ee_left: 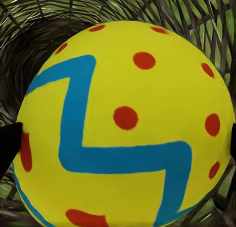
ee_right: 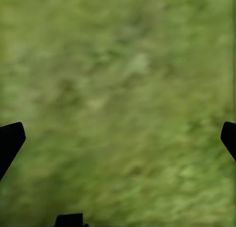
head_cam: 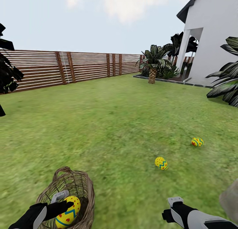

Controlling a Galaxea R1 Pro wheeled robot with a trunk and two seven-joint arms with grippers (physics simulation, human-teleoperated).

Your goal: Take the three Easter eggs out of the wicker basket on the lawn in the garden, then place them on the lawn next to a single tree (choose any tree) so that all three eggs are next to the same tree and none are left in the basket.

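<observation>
Held in the left pincer at the wicker basket (head_cam: 71, 189) at the near left of the head view is one Easter egg (head_cam: 67, 211), yellow with a blue zigzag and red dots. The left pincer (head_cam: 64, 202) reaches into the basket and holds this egg, one dark finger across its top. In the left wrist view the same egg (ee_left: 125, 124) sits between the two dark fingertips (ee_left: 9, 143), which stand at its sides, with woven wicker (ee_left: 44, 20) behind it; the pincer looks closed around the egg, though contact on the far side is barely visible.

Two more eggs lie on the lawn (head_cam: 109, 116), well apart from the basket: the nearer egg (head_cam: 161, 163) to the right of centre, the farther egg (head_cam: 197, 142) beyond it and further right. Neither touches the other.

Low at the right, the right pincer (head_cam: 175, 202) hangs over bare grass. The right wrist view shows its fingertips (ee_right: 11, 138) spread wide with only blurred grass (ee_right: 123, 99) between them, holding nothing.

Farther off, a brown slatted fence (head_cam: 76, 67) bounds the garden, a short palm-like plant (head_cam: 152, 62) stands near the white house (head_cam: 215, 37), and a grey-brown shape (head_cam: 231, 199) edges in at the lower right.
</observation>
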